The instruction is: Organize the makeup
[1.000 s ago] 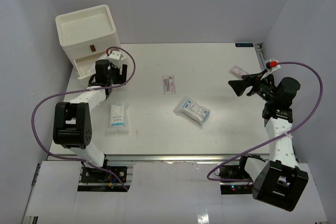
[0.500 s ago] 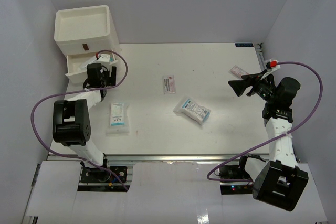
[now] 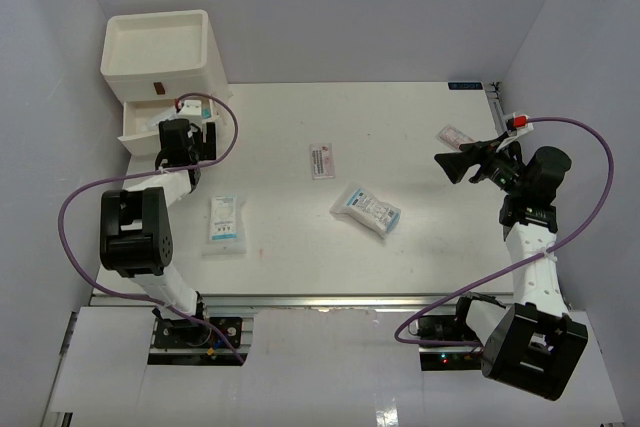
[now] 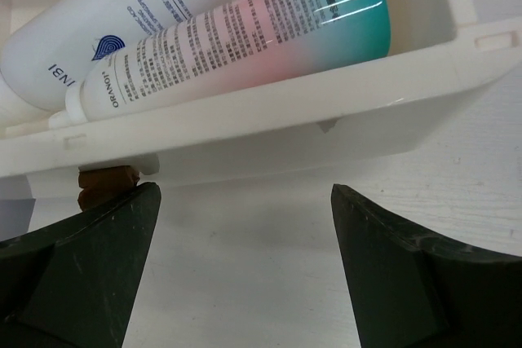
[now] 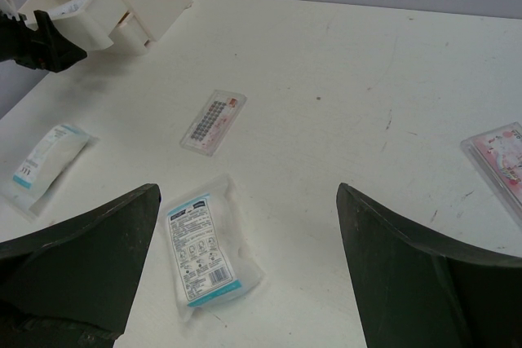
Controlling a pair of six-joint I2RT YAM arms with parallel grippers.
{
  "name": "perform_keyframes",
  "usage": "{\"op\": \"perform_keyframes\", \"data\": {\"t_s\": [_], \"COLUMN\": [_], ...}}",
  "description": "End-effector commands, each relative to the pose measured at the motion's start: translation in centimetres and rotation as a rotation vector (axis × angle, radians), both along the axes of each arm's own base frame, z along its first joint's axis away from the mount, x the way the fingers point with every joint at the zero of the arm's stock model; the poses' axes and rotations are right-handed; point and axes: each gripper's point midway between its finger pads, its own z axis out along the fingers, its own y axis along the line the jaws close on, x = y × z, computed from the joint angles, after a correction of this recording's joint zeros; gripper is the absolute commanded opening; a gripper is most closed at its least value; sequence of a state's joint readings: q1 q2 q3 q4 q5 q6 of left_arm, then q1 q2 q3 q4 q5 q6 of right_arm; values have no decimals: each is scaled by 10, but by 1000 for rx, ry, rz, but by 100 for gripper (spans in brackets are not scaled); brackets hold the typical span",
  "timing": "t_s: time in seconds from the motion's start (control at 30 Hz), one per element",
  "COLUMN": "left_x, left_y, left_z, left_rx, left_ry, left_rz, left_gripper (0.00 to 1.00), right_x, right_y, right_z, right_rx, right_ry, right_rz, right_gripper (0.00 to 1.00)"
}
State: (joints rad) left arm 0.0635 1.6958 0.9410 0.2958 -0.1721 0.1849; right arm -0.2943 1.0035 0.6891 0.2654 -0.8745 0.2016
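Note:
Two tubes lie in the open drawer [image 4: 269, 124] of the white drawer box [image 3: 155, 47]: a white tube [image 4: 122, 14] and a pink-to-teal tube [image 4: 245, 30]. My left gripper [image 4: 245, 193] is open and empty, right in front of the drawer's front wall; in the top view it [image 3: 185, 119] sits at the drawer. One sachet pack [image 3: 366, 209] lies mid-table, also in the right wrist view [image 5: 204, 250]. A second sachet [image 3: 225, 222] lies left. A pink-white packet [image 3: 322, 160] lies at the centre, another [image 3: 457, 136] at the right. My right gripper [image 3: 452, 165] is open and empty, raised above the table.
A brown handle [image 4: 106, 181] shows under the drawer's left end. The side walls stand close to the box at the left and to the right arm at the right. Purple cables loop around both arms.
The left gripper has moved left, and the drawer box and its drawer have turned with it. The right arm has not moved.

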Motion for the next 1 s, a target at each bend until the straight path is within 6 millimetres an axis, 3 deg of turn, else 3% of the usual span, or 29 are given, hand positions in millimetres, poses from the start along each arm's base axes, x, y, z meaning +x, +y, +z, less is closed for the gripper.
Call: {"op": "perform_keyframes", "data": {"t_s": [0.0,0.13,0.43,0.6,0.73,0.87,0.97], "left_x": [-5,-23,-46,-42,-31,-14,7], "left_y": [-1,-2,-10,-41,-80,-79,-79], "left_z": [34,30,59,118,182,210,221], "left_rx": [-94,-287,-589,-666,-507,-291,-227], "left_ry": [-127,-173,-228,-296,-342,-377,-371], "left_rz": [45,181,358,161,-228,-350,-396], "left_gripper": [96,95,95,98,98,98,98], "right_x": [0,0,-1,-2,-3,-3,-2], "right_y": [1,1,1,3,4,4,5], "right_z": [7,7,9,9,10,10,6], "right_rx": [-19,-19,-20,-18,-20,-18,-12], "right_ry": [-45,-43,-50,-48,-53,-51,-37], "right_rz": [15,19,22,32,35,40,43], "right_gripper": [95,95,95,95,95,95,95]}}
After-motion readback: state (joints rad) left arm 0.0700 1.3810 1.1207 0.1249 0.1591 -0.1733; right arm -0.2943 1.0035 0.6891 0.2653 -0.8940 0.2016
